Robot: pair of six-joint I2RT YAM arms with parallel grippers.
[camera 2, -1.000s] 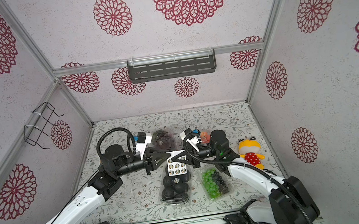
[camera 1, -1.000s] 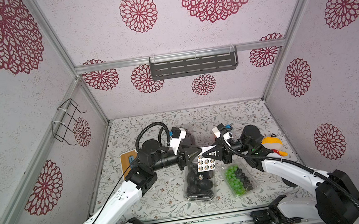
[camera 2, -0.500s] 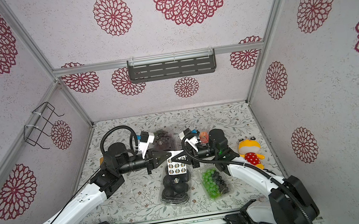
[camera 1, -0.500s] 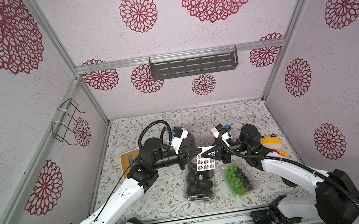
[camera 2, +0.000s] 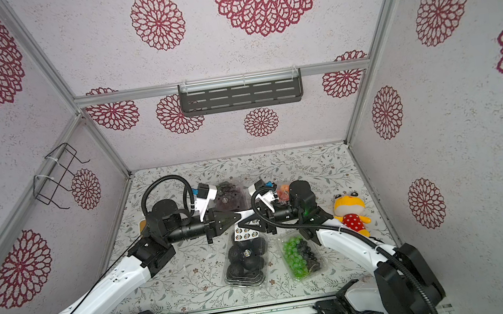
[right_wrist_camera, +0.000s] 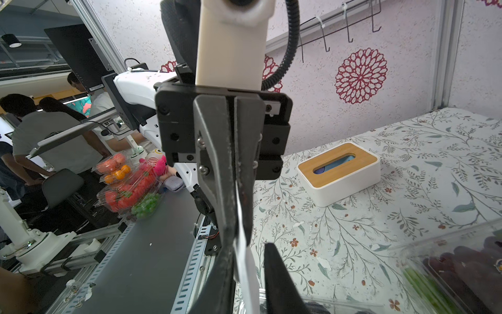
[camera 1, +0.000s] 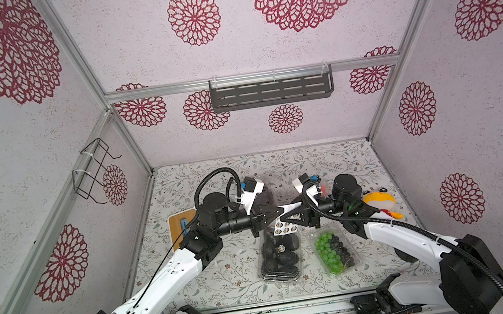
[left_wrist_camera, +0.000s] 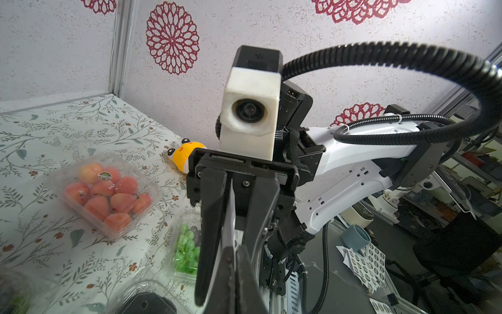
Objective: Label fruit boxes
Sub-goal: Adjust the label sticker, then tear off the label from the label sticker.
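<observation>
In both top views my two grippers meet tip to tip above the middle of the table. My left gripper (camera 1: 279, 211) (camera 2: 240, 215) (left_wrist_camera: 234, 250) is shut on the white sticker sheet (camera 1: 283, 227) (camera 2: 243, 232) (left_wrist_camera: 229, 217) (right_wrist_camera: 245, 261). My right gripper (camera 1: 283, 219) (camera 2: 239, 226) (right_wrist_camera: 250, 261) stands open, with the sheet against one finger and a gap to the other. Just below them lies the box of black round fruits (camera 1: 279, 257). Right of it is the green-and-black grape box (camera 1: 335, 251) (left_wrist_camera: 187, 244). The dark grape box (camera 2: 229, 197) and the orange-red fruit box (camera 2: 282, 190) (left_wrist_camera: 108, 195) sit behind the wrists.
A white box with a wooden lid (camera 1: 181, 224) (right_wrist_camera: 339, 168) stands at the left, partly under my left arm. A yellow plush toy (camera 1: 380, 203) (camera 2: 349, 210) lies at the right. A dark shelf (camera 1: 271, 93) and a wire rack (camera 1: 93, 173) hang on the walls.
My left gripper has closed on the sticker sheet. My right gripper, shut on it before, has parted its jaws. Both arms stay nearly in place.
</observation>
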